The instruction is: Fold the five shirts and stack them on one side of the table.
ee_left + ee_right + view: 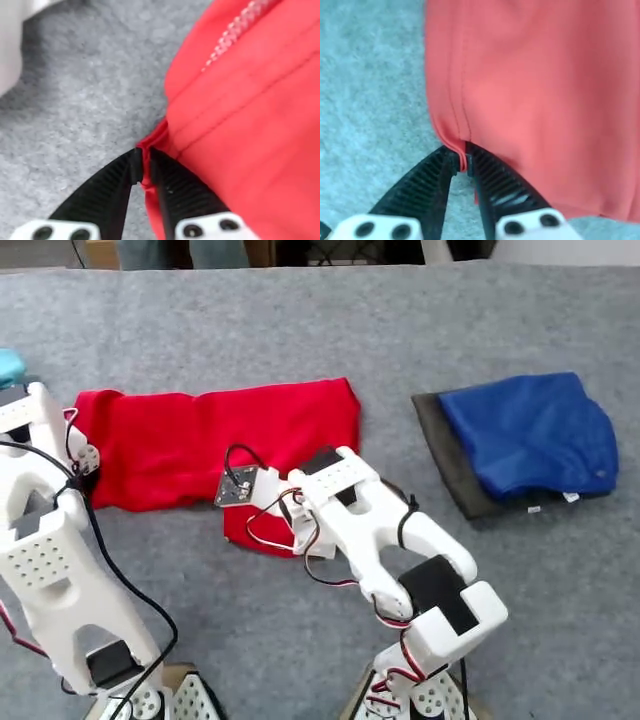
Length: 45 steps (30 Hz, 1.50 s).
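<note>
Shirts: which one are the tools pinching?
The flat red cloth shirt, pinched by left tool and right tool; the folded blue shirt lies apart, untouched.

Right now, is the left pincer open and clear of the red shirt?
No, the left pincer is shut on an edge of the red shirt.

high view looks down over table [300, 330], both wrist views close above same red shirt [240, 125]

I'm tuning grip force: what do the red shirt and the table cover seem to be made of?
The red shirt looks like soft, matte knit cloth, perhaps cotton: stitched hems, limp folds. The table cover looks like grey felt or short-pile carpet: fuzzy, mottled surface.
</note>
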Motion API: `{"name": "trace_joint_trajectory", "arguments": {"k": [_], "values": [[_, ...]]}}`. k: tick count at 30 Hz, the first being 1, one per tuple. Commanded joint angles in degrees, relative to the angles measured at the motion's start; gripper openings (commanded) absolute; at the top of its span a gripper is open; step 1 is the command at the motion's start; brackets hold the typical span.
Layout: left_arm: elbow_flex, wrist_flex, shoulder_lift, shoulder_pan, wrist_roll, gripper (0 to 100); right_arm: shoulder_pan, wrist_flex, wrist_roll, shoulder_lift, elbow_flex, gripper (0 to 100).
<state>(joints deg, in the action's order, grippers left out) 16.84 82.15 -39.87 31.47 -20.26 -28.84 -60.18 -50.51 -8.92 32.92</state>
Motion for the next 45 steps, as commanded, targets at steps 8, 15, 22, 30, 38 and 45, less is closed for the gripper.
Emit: {"name": "trace_joint_trajectory", "arguments": {"k": [8,15,22,30,38,45], "values": [[13.7,12.2,12.0,4.8,6.9,3,1.5,-8.8,9.7,14.4,-11.5,1.4],[22.9,17.8,23.0,6.8,5.3,3,6.1,-12.2,17.4,28.0,-28.7,1.4],[25.1,18.6,36.9,3.6,1.3,3,10.8,-12.9,20.8,34.8,-45.6,1.4],[35.3,18.5,55.6,-0.5,-1.0,3,10.9,-8.4,20.7,35.7,-70.3,1.3],[45.8,18.6,62.0,-0.6,5.9,3,11.1,-1.0,20.5,35.7,-84.4,1.3],[42.5,18.7,75.5,-0.6,11.9,3,15.3,-3.1,20.4,36.6,-94.0,1.3]]}}
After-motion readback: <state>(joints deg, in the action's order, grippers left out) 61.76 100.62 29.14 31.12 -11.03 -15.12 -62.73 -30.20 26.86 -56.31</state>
